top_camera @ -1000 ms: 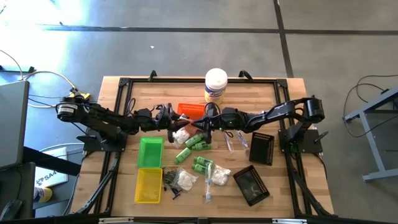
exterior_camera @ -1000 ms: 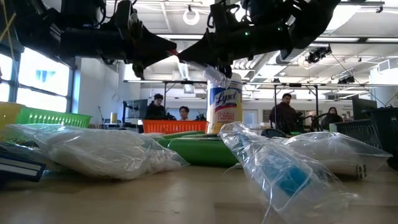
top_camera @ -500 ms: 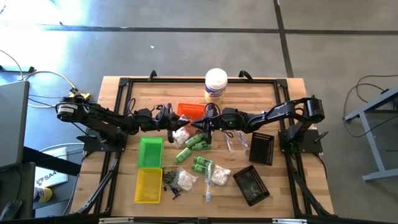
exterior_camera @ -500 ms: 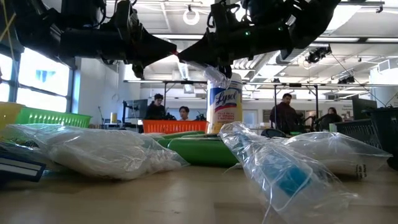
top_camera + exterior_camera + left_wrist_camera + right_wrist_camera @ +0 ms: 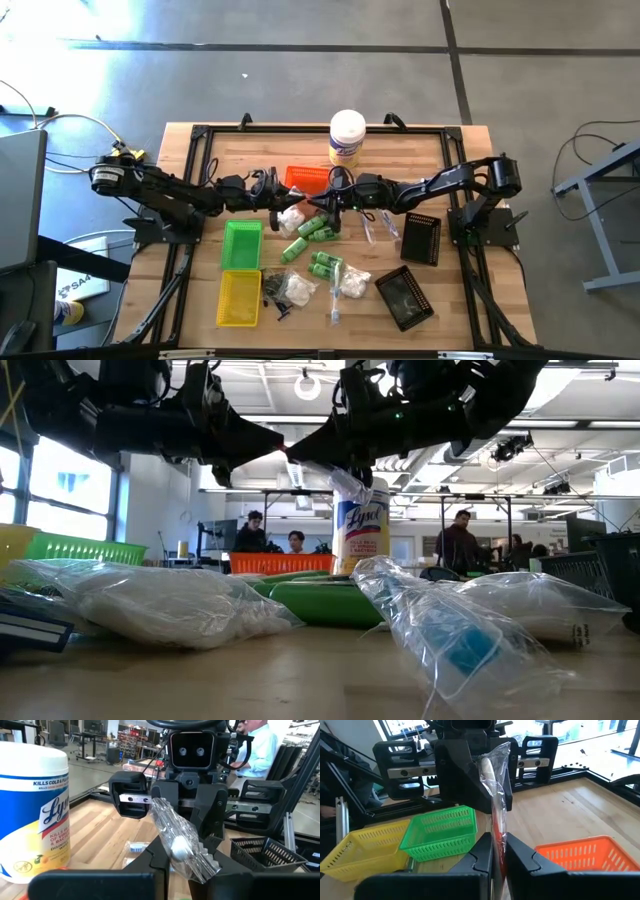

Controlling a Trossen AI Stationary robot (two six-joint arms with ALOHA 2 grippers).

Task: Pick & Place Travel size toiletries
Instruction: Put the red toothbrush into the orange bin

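Observation:
A clear-wrapped pink-white stick (image 5: pixel 181 845) hangs above the table's middle between my two grippers, which meet tip to tip. My left gripper (image 5: pixel 296 201) reaches in level from the table's left and is shut on it. My right gripper (image 5: pixel 322 203) comes from the right, also shut on it. The wrapper's loose end (image 5: pixel 346 482) droops below them. Other toiletries lie on the table beneath: green tubes (image 5: pixel 310 232), bagged white fluffy bits (image 5: pixel 352 283) and small black pieces (image 5: pixel 272 292). My left gripper pinches one end of the clear wrapper (image 5: pixel 200 865) between its two fingers, coming level from the table's left. The packet is lifted clear and slants away toward the other gripper. My right gripper pinches the wrapped stick (image 5: pixel 498 845) between its two fingers, level from the table's right. The stick slants, nearer level than upright, in that hold, clear of the table.
A white canister (image 5: pixel 347 137) stands at the far middle with an orange tray (image 5: pixel 304 178) beside it. Green (image 5: pixel 242 245) and yellow (image 5: pixel 239 298) trays sit near left, two black trays (image 5: pixel 420 238) near right. People are in the room beyond.
My left gripper's fingers have shut on the wrapped stick's end, without the arm shifting. My right gripper and the packet have stayed where they were.

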